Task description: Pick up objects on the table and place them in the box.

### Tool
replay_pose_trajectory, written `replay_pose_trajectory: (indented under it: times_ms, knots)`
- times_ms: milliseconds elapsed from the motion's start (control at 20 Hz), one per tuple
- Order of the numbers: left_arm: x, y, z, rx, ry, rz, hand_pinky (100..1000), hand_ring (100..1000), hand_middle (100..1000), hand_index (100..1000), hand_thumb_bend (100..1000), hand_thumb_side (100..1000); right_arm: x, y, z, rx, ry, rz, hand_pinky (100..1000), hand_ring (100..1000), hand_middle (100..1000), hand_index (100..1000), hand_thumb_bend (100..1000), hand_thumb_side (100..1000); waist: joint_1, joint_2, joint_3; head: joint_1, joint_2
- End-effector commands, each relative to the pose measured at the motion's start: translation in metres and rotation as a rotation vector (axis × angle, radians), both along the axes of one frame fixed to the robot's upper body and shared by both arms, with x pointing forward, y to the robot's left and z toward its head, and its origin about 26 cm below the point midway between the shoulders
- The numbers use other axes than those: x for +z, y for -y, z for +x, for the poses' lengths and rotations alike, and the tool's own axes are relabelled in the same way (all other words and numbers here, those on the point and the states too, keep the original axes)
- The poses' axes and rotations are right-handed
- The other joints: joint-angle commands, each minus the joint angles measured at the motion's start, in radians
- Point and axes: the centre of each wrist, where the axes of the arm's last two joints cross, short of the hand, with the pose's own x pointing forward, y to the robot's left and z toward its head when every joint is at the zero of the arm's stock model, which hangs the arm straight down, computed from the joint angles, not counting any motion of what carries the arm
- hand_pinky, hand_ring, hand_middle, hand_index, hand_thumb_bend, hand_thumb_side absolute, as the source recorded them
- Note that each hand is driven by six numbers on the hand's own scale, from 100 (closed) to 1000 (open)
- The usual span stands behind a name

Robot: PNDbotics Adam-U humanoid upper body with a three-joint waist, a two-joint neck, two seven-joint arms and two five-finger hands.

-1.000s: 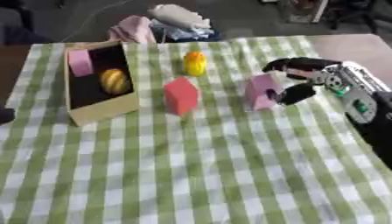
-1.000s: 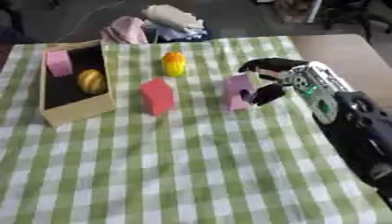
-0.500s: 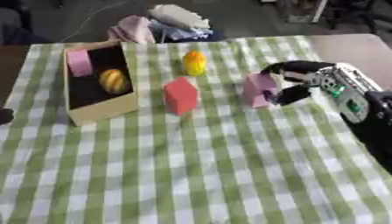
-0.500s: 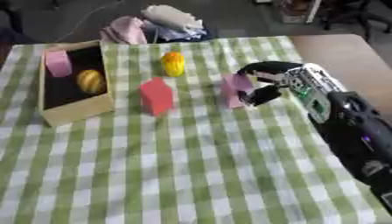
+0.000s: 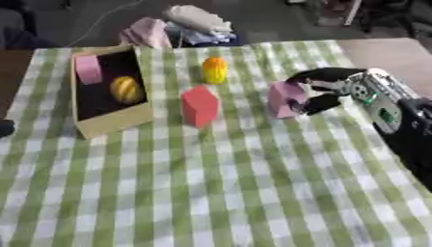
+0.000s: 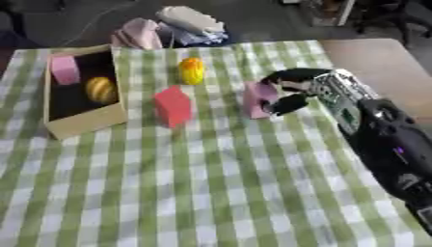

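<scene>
A pink block [image 5: 281, 98] stands upright on the green checked cloth at centre right. My right hand [image 5: 339, 86] comes in from the right and is curled round it, fingers over its top and thumb against its right side. A red block [image 5: 200, 105] stands at the middle. Behind it is a yellow and orange rounded object [image 5: 215, 70]. The tan box [image 5: 111, 123] lies at the left, holding another pink block [image 5: 87, 68] and a yellow-orange rounded object [image 5: 127, 89]. A dark shape [image 5: 4, 128] shows at the left edge, possibly my left hand.
A pile of pink and white cloth [image 5: 182, 24] lies past the table's far edge. Bare brown table top [image 5: 392, 53] shows to the right of the cloth. The near half of the checked cloth [image 5: 211, 193] carries no objects.
My right hand has moved down slightly, its fingers still round the pink block. The other objects have stayed put.
</scene>
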Motion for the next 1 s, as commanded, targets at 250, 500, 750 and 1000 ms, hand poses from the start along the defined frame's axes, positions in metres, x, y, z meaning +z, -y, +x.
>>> replay_pose_trajectory:
  times_ms: [250,500,750,1000]
  knots:
    - [0.006,-0.001,0.0,-0.003,0.023,0.012,686,621,696,743,339,744,-0.012,0.002,0.0,0.008,-0.002,-0.058,879,881,871,979,100,437,0.001,0.0,0.001,-0.005,-0.007]
    - [0.006,-0.001,0.0,-0.002,0.023,0.013,686,622,696,743,338,744,-0.014,-0.001,0.001,0.029,0.087,-0.056,809,812,796,935,100,430,0.001,0.0,0.001,-0.007,-0.006]
    - [0.006,-0.001,0.0,-0.002,0.022,0.011,685,623,696,743,337,745,-0.013,-0.004,0.003,0.047,0.203,-0.019,701,683,602,769,100,380,0.001,0.0,0.001,-0.008,-0.006]
    - [0.006,-0.001,0.0,-0.002,0.021,0.01,685,623,695,743,338,745,-0.006,-0.008,0.004,0.067,0.327,0.026,634,594,457,602,100,340,-0.001,-0.002,0.002,-0.01,-0.006]
